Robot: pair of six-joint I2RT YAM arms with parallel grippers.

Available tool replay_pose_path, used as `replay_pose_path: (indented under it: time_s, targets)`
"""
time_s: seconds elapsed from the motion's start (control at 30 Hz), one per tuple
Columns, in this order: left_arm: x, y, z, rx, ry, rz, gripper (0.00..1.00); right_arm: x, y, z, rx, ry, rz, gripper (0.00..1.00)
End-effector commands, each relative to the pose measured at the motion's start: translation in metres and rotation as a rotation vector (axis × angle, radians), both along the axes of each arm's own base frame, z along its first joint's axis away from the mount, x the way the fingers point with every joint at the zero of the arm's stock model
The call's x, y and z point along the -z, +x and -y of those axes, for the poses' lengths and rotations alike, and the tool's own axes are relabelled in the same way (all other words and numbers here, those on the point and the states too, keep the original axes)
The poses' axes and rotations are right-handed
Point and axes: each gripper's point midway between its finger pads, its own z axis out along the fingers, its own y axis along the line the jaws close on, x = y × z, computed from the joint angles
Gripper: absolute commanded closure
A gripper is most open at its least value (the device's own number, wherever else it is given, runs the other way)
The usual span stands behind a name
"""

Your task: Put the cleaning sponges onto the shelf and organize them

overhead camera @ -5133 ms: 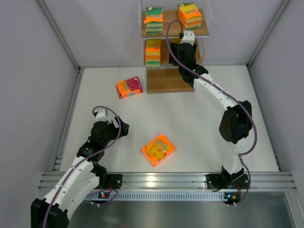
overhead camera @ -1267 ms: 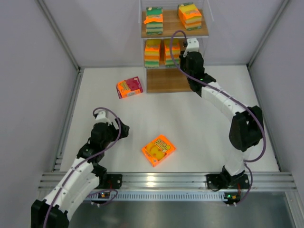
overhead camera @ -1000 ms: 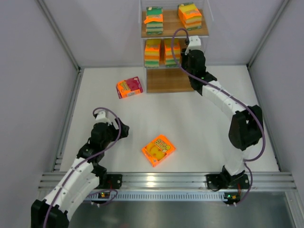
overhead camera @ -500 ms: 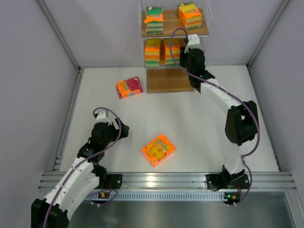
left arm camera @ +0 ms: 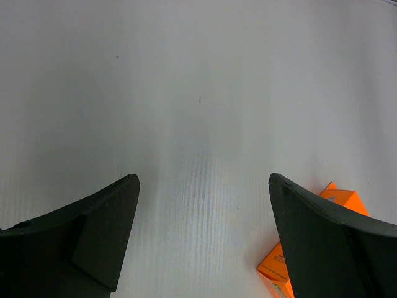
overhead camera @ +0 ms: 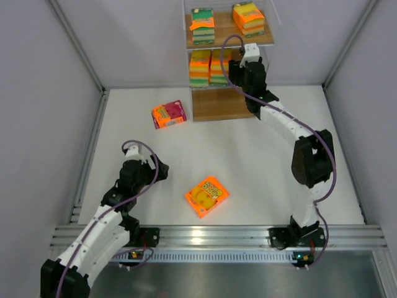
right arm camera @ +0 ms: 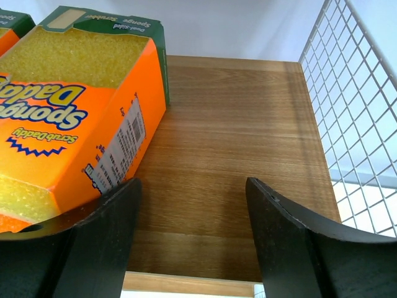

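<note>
**Pack set down on the middle tier, two packs left on the table**

We judge the placing step to be at its end. The right gripper [overhead camera: 236, 69] is at the shelf [overhead camera: 217, 107], reaching in over the middle board [right arm camera: 229, 143]. In the wrist view its jaws stand apart with only bare wood between them. The Sponge Daddy pack [right arm camera: 80, 118] stands on that board just left of the gripper's left-hand finger. We cannot tell whether it touches the finger. It sits right beside another orange-topped pack [overhead camera: 199, 67] at the left end of the same tier. The wire mesh side [right arm camera: 353, 105] of the shelf is close on the right.

The top tier holds a left pack [overhead camera: 201, 26] and a right pack [overhead camera: 248, 18]. We see no pack on the bottom board.

The left gripper [overhead camera: 162, 169] hangs over the table [overhead camera: 260, 161] at the near left, jaws wide apart and holding nothing.

Two sponges remain on the table. The pink-red pack [overhead camera: 169, 115] lies flat, just left of the shelf's foot. The orange pack [overhead camera: 206, 196] lies flat near the centre, closer to the left arm.

For the next move, we think the right arm should draw straight back toward the near side, brushing neither the placed pack nor the mesh. After that, either arm can reach a remaining pack. To match the rows above, that pack should go upright on the bottom board.
</note>
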Motion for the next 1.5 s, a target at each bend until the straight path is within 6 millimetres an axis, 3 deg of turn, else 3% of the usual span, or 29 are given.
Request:
replay_pose_path:
  time_s: [0.0,0.17,0.27,0.3,0.37,0.63,0.73,0.77,0.83,0.87,0.93,0.97,1.0,1.17,1.23,1.3,1.33,1.37,1.4,1.43,1.47]
  targets:
    - [-0.014,0.007,-0.001,-0.009,-0.003,0.044,0.09,-0.027,0.008,0.004,0.015,0.026,0.067,0.30]
    - [-0.014,0.007,-0.001,-0.008,-0.003,0.044,0.09,-0.025,0.010,0.002,0.009,0.017,0.068,0.25]
    - [-0.014,0.007,-0.001,-0.008,-0.003,0.042,0.09,-0.024,0.010,-0.002,-0.019,0.012,0.068,0.14]
    - [-0.013,0.007,0.000,-0.006,-0.002,0.039,0.09,-0.024,0.010,-0.004,-0.027,0.008,0.069,0.06]
    - [-0.012,0.007,0.000,-0.005,-0.004,0.037,0.09,-0.023,0.011,-0.004,-0.032,-0.006,0.071,0.02]
    - [-0.013,0.007,0.000,-0.007,-0.004,0.039,0.09,-0.018,0.009,0.005,0.011,-0.023,0.055,0.01]
    - [-0.013,0.007,0.000,-0.006,-0.004,0.037,0.09,-0.023,0.001,0.010,0.025,-0.007,0.053,0.00]
    - [-0.013,0.008,0.000,-0.003,-0.004,0.039,0.09,-0.034,-0.005,0.012,0.027,0.006,0.070,0.01]
    - [-0.014,0.009,0.001,-0.003,-0.005,0.043,0.09,-0.031,-0.012,0.016,0.035,0.018,0.062,0.01]
    - [-0.015,0.009,0.001,-0.005,-0.006,0.046,0.09,-0.041,-0.019,0.019,0.037,0.030,0.072,0.01]
    - [-0.016,0.010,0.001,-0.001,-0.006,0.047,0.09,-0.035,-0.029,0.021,0.031,0.032,0.059,0.00]
    - [-0.017,0.010,0.002,0.000,-0.009,0.050,0.09,-0.047,-0.038,0.024,0.026,0.041,0.078,0.01]
    - [-0.018,0.011,0.003,0.004,-0.011,0.054,0.09,-0.039,-0.044,0.021,0.002,0.037,0.065,0.01]
    - [-0.020,0.013,0.007,0.020,-0.020,0.054,0.09,-0.052,-0.080,0.016,-0.044,0.036,0.059,0.01]
    - [-0.024,0.016,0.009,0.027,-0.020,0.059,0.09,-0.048,-0.095,0.015,-0.052,0.087,0.025,0.01]
    - [-0.026,0.018,0.010,0.031,-0.019,0.059,0.09,-0.041,-0.122,0.018,-0.064,0.146,-0.006,0.00]
    - [-0.033,0.021,0.012,0.044,-0.017,0.071,0.08,-0.050,-0.141,0.024,-0.067,0.176,-0.005,0.00]
    - [-0.032,0.022,0.015,0.061,-0.010,0.059,0.08,-0.028,-0.153,0.027,-0.062,0.185,-0.062,0.01]
    - [-0.033,0.023,0.020,0.089,-0.009,0.053,0.08,-0.021,-0.165,0.029,-0.046,0.264,-0.102,0.01]
    - [-0.045,0.022,0.035,0.183,-0.028,0.067,0.09,-0.012,-0.186,0.036,-0.036,0.288,-0.166,0.01]
    - [-0.043,0.022,0.043,0.231,-0.033,0.040,0.10,0.011,-0.201,0.034,-0.034,0.355,-0.250,0.01]
